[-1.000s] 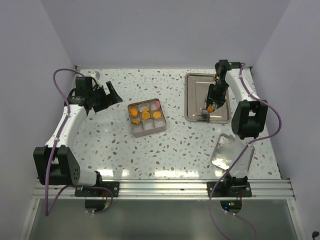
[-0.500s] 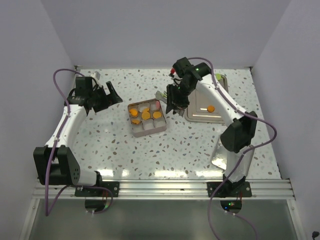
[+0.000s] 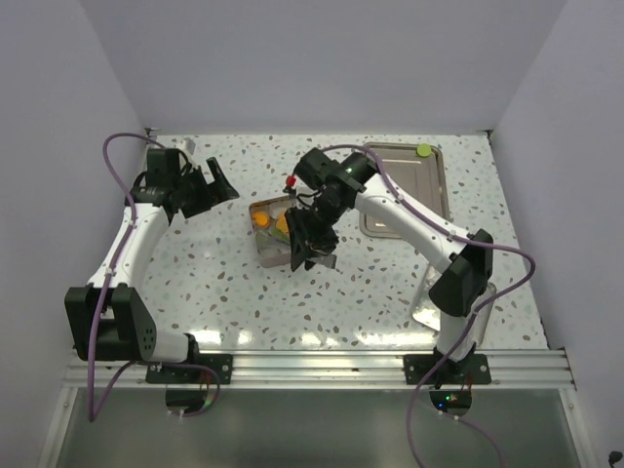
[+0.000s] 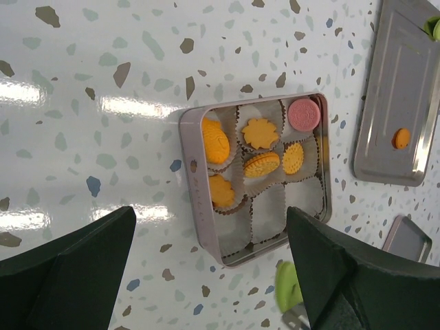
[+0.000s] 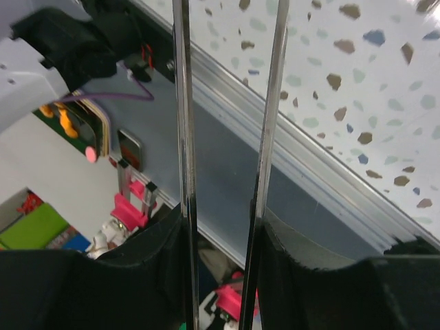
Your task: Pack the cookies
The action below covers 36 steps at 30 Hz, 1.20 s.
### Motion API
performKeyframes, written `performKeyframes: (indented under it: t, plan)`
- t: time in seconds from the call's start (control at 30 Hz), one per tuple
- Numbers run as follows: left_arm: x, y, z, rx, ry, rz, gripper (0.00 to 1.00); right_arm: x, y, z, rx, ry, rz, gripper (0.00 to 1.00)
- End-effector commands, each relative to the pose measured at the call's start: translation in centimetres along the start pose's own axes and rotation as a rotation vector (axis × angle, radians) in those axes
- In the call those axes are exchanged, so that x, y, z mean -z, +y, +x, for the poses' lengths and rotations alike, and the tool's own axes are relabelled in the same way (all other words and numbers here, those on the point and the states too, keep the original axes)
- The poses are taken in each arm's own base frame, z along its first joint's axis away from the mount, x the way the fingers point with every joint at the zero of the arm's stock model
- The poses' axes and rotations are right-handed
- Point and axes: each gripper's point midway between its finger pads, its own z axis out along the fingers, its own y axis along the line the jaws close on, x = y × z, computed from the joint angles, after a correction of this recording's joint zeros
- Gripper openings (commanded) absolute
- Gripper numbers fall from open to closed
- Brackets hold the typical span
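Low over the tin [image 4: 196, 206] at frame centre with the right gripper [image 3: 314, 249]; jaws narrow, cannot tell if holding anything. Six cookies [image 4: 260, 132] already in paper cups [image 4: 268, 223]. Could push the tin or crush a packed cookie by going down off-centre. At left, left gripper [image 3: 216, 187], jaws wide, holding nothing. Far at upper right, tray [image 3: 390, 156] with orange cookie [image 4: 401, 138] and green cookie [image 3: 423, 150] not yet packed.

Both arms: white link shells, black joint housings and bases. Purple cable looped along left arm [image 3: 132, 229] and right arm [image 3: 409, 214]; small red marking, possibly a connector, near right wrist.
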Motion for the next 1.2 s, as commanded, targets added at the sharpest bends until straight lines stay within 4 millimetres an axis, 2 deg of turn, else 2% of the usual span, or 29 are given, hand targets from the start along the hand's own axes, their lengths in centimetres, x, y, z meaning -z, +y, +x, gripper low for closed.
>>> performKeyframes:
  t: [0.0, 0.1, 0.3, 0.67, 0.97, 1.17]
  plan:
    - [1.0, -1.3, -1.7, -0.034, -0.057, 0.037, 0.96, -0.5, 0.0, 4.1, -0.027, 0.139, 0.003, 0.34]
    - [1.0, -1.2, -1.5, -0.034, -0.058, 0.038, 0.96, -1.8, -0.3, 4.2, -0.036, 0.148, 0.005, 0.34]
    - [1.3, -1.3, -1.3, -0.038, -0.062, 0.039, 0.97, -3.1, -0.3, 3.0, -0.042, 0.129, 0.011, 0.34]
    - [1.5, -1.2, -0.9, -0.038, -0.060, 0.040, 0.97, -4.4, -0.3, 1.0, -0.045, 0.102, 0.028, 0.33]
    - [1.6, -1.1, -0.8, -0.040, -0.063, 0.038, 0.96, -5.2, -0.8, 0.3, -0.052, 0.101, 0.052, 0.33]
    - [1.6, -1.1, -0.8, -0.040, -0.063, 0.038, 0.96, -5.5, -1.3, 0.0, -0.058, 0.094, 0.079, 0.40]
